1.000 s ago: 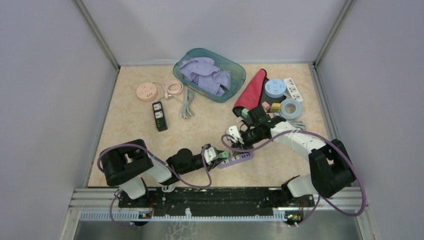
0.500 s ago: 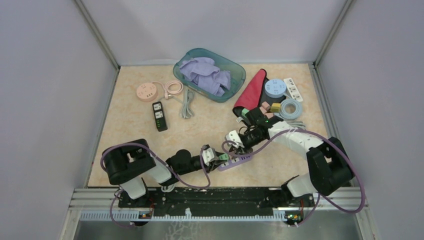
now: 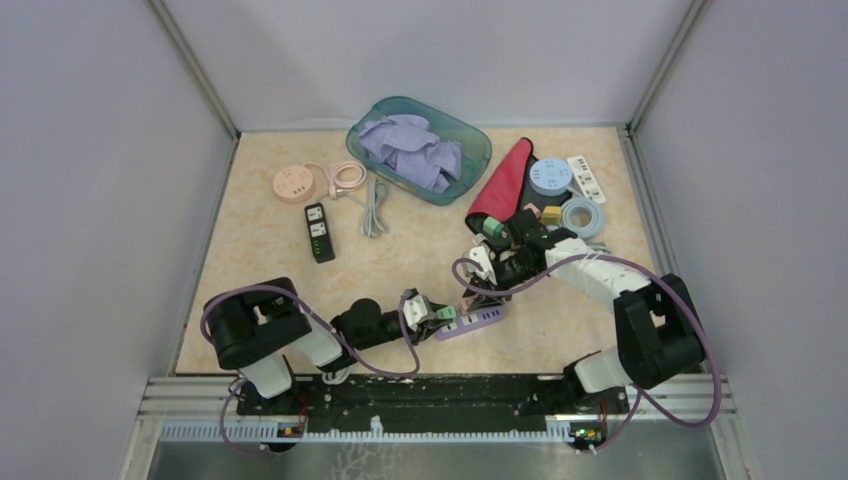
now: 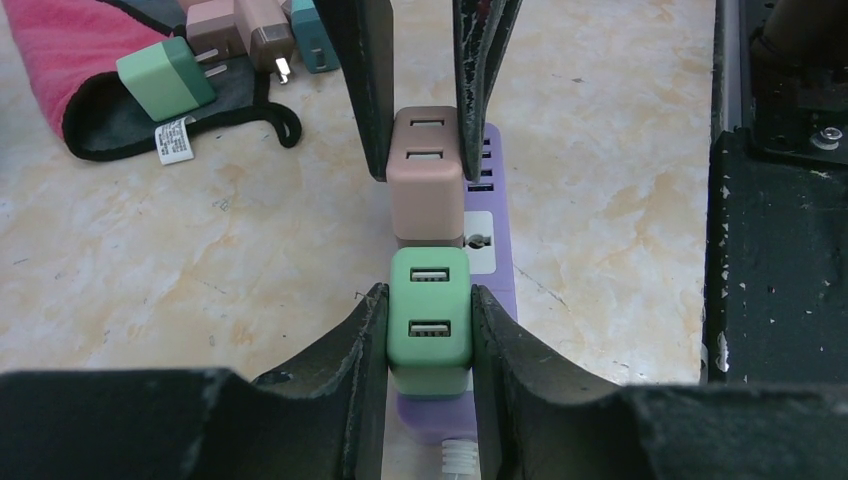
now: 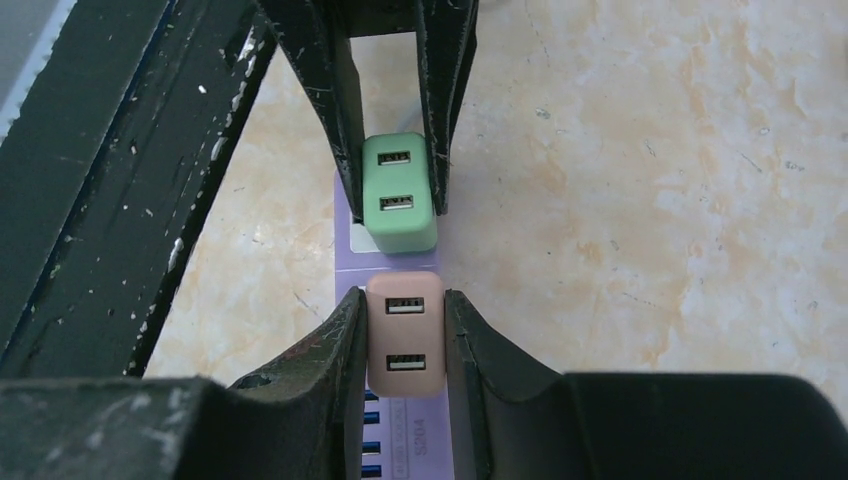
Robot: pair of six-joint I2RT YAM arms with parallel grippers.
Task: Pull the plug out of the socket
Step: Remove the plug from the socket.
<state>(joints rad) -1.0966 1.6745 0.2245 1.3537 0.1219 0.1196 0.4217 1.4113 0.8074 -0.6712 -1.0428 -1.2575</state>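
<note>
A purple socket strip (image 3: 482,318) (image 4: 491,238) (image 5: 349,250) lies flat near the table's front. One USB plug stands in it and another is held above it. My left gripper (image 3: 441,319) (image 4: 428,302) is shut on the green plug (image 4: 428,320) (image 5: 398,196), fingers pressed to both its sides. My right gripper (image 3: 474,292) (image 5: 405,312) comes from the opposite side and is shut on the pink plug (image 5: 405,338) (image 4: 427,172). Only the green plug still sits on the strip; the pink one has lifted.
Behind the strip lies a red-and-black pouch (image 3: 503,185) with loose plugs (image 4: 165,85) on it. Farther back are a teal basket (image 3: 472,138) of purple cloth, a black strip (image 3: 319,232), a pink round socket (image 3: 294,185) and a blue round socket (image 3: 550,176).
My right wrist has swung slightly right and toward the back while keeping its hold on the pink plug. The left arm and the purple strip have barely moved.
</note>
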